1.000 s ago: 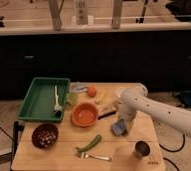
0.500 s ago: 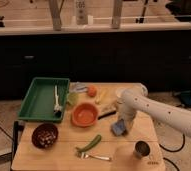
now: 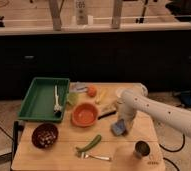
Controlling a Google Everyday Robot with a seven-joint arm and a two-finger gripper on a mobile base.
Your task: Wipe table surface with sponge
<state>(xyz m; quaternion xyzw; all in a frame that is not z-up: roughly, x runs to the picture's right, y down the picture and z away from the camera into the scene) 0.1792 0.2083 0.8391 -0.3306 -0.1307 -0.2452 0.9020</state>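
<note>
The light tan wooden table surface [image 3: 64, 155] fills the lower middle of the camera view. The blue-grey sponge [image 3: 119, 128] lies on it right of centre. My gripper [image 3: 122, 125] hangs from the white arm that reaches in from the right, and it is down at the sponge, touching or just over it. The sponge's upper part is hidden by the gripper.
A green tray [image 3: 36, 102] with a white utensil stands at the left. An orange bowl [image 3: 84, 114], a dark bowl [image 3: 44, 135], a green pod and fork [image 3: 91, 146], a metal cup [image 3: 141, 149], an orange fruit [image 3: 91, 91] and a beige piece with dark handle [image 3: 107, 110] lie around.
</note>
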